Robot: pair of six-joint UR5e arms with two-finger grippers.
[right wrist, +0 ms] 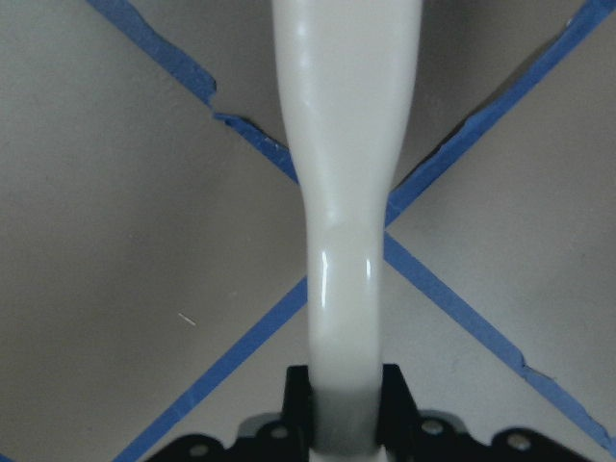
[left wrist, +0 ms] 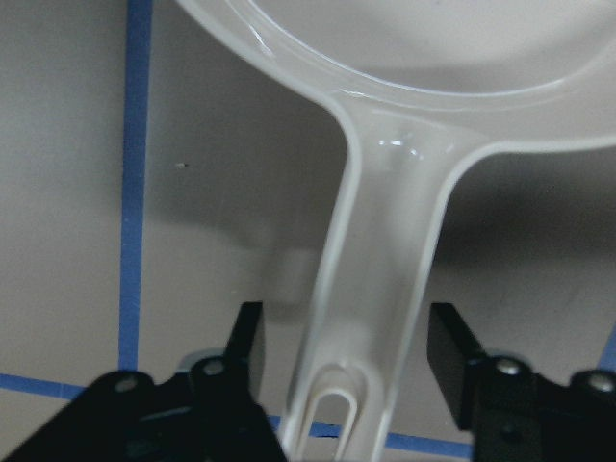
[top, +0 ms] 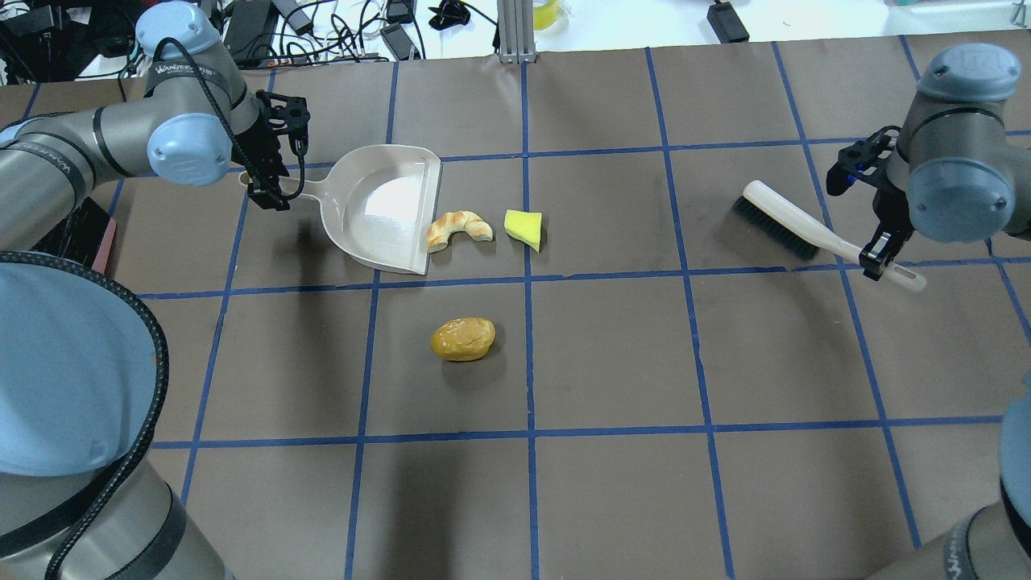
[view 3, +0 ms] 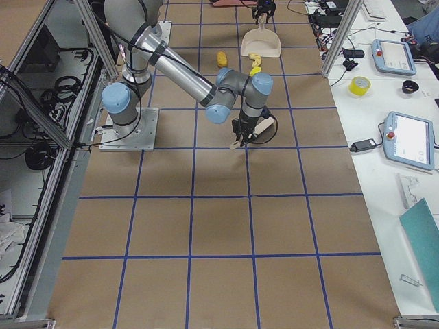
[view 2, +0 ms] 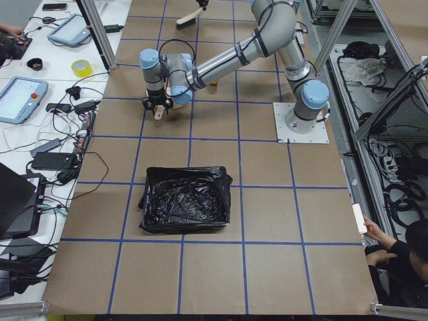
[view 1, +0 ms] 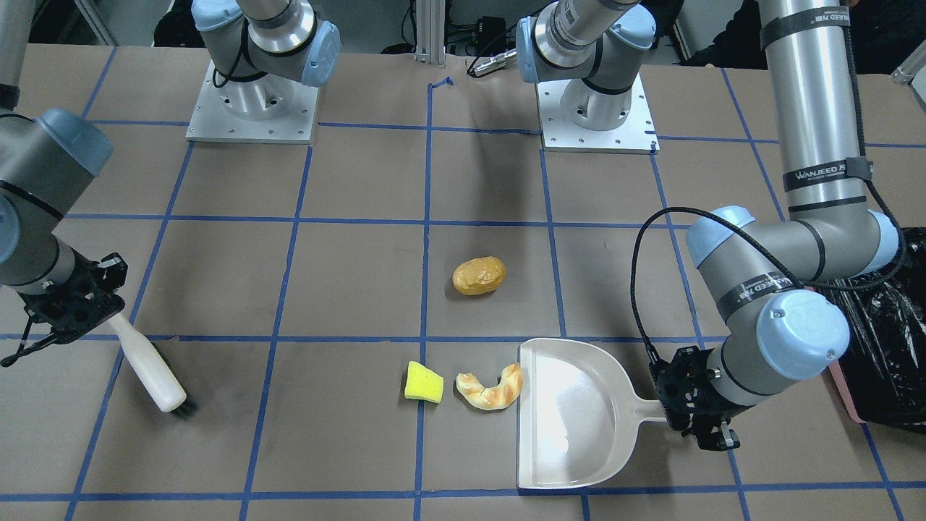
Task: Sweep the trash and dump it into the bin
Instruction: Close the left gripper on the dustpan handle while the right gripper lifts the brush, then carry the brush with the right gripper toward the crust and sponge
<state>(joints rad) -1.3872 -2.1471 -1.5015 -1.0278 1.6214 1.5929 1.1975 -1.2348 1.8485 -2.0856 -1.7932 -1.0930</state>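
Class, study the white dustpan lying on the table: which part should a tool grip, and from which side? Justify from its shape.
Probably the narrow handle, taken from above with fingers across its width. The dustpan lies flat, its body looks too wide, and its open mouth faces the croissant, so come in at the opposite, handle end.

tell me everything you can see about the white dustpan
The dustpan is glossy off-white plastic: a wide, shallow scoop with raised side walls, a straight open lip and a narrow handle ending in a hanging slot. It lies flat on the table, empty. The croissant lies at its lip, apparently touching it. The left gripper straddles the handle with its fingers open, not clamped.
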